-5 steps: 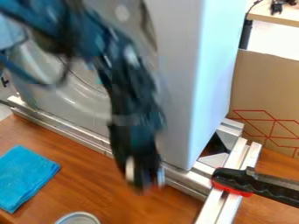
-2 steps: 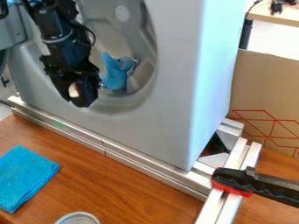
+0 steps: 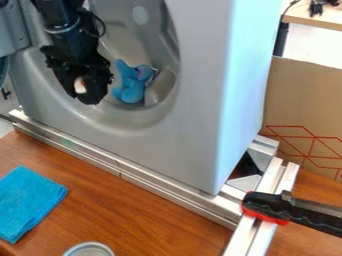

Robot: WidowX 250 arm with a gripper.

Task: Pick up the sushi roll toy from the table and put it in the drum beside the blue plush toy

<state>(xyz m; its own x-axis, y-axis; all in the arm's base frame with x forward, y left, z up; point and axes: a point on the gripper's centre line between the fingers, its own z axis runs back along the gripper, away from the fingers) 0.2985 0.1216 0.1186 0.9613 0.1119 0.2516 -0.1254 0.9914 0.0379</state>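
The largest thing before me is a grey machine housing, standing upright with a round recess in its front. Below and in front of it spreads a brown wooden tabletop, and to the right of the housing stands a sheet of cardboard with red lines on it. A long metal rail runs along the foot of the housing and meets a pair of metal bars at the lower right. A pale desk shows at the top right corner. My black gripper hangs down in front of the left part of the recess; whether it is spread or pressed together, I cannot tell from here. Across the metal bars lies a black tool with a red edge. A folded blue cloth lies flat on the tabletop at the left. The blue plush toy is inside the recess, near its bottom, just to the right of my gripper. At the lower edge I see part of a round metal rim
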